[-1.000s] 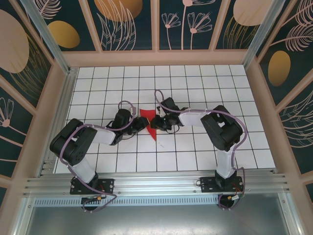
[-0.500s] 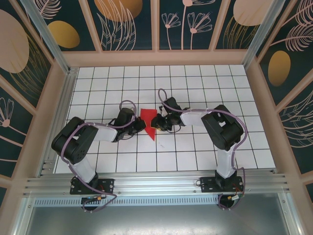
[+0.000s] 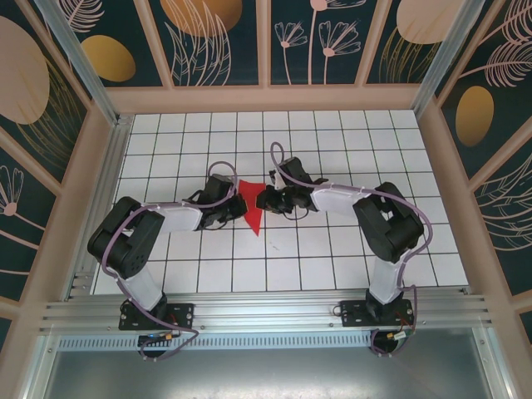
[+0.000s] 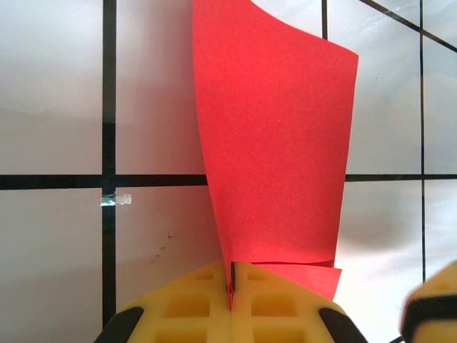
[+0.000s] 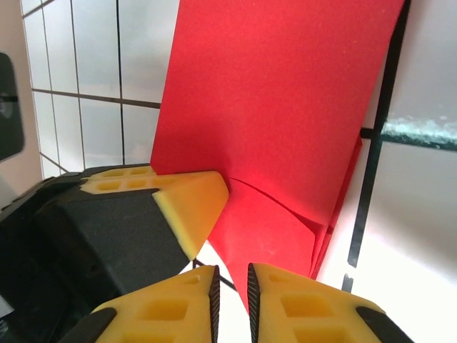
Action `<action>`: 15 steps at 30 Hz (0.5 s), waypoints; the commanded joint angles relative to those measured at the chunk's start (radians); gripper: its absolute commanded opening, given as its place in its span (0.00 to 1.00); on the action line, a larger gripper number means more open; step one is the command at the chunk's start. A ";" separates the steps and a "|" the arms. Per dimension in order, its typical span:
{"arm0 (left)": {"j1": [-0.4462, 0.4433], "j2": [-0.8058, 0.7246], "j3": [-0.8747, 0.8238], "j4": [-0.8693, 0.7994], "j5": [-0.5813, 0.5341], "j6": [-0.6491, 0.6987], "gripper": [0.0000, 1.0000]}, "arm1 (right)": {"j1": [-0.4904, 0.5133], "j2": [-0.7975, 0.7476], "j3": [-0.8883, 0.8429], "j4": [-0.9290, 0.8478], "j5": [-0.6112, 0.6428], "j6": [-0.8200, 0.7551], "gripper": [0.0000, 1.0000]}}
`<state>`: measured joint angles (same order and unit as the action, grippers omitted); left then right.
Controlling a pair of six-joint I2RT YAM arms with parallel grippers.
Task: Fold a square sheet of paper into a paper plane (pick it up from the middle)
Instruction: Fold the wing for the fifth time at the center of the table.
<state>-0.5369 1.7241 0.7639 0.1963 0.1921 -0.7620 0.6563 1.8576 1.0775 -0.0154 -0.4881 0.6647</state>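
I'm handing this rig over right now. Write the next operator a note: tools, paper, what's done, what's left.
Left tool: shut on an edge of the red paper.
Right tool: fingers almost together at the paper's other side; whether they pinch it is unclear.
Paper: at the middle of the table, between the two tools, folded into layers and tapering to a point toward the arm bases.
Done: first folds are in.
Left: the remaining folds; it is not yet a slim dart.
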 commanded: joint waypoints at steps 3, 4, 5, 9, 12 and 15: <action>-0.009 0.005 0.041 -0.084 -0.017 0.063 0.03 | 0.006 0.065 0.056 -0.040 0.019 -0.051 0.19; -0.011 0.007 0.044 -0.089 -0.017 0.067 0.03 | 0.005 0.076 0.064 -0.045 0.028 -0.054 0.18; -0.011 0.010 0.048 -0.092 -0.017 0.069 0.03 | 0.003 0.085 0.070 -0.050 0.033 -0.057 0.18; -0.011 0.018 0.055 -0.094 -0.016 0.072 0.03 | 0.000 0.125 0.091 -0.061 0.042 -0.059 0.16; -0.011 0.017 0.059 -0.093 -0.017 0.062 0.06 | 0.000 0.143 0.093 -0.069 0.055 -0.057 0.16; -0.016 0.012 0.066 -0.091 -0.013 0.041 0.18 | 0.001 0.158 0.094 -0.087 0.071 -0.054 0.15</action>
<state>-0.5446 1.7271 0.8024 0.1265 0.1883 -0.7143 0.6579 1.9892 1.1446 -0.0616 -0.4469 0.6270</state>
